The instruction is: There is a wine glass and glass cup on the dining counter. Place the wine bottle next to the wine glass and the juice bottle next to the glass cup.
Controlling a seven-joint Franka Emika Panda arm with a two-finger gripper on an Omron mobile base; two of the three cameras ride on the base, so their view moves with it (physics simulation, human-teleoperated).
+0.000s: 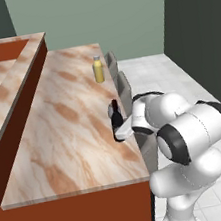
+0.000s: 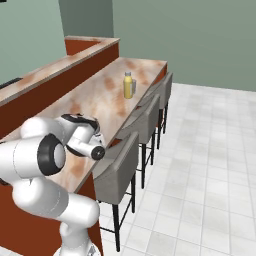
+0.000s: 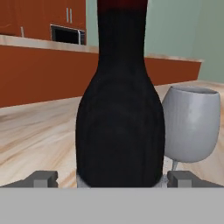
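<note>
The wine bottle stands upright on the marbled desk, close to its stool-side edge and toward the near end. The claw sits low around the bottle's base, one fingertip on each side of the dark body and just beside it; whether the pads actually press the glass cannot be told. In the left base view the bottle rises just above the white hand at the desk's edge. The wine glass stands just beside the bottle, a pale grey bowl on a thin stem, not touching it. The juice bottle stands well apart, farther along the same edge toward the far end; it shows too in the right base view. Grey stools line that edge.
</note>
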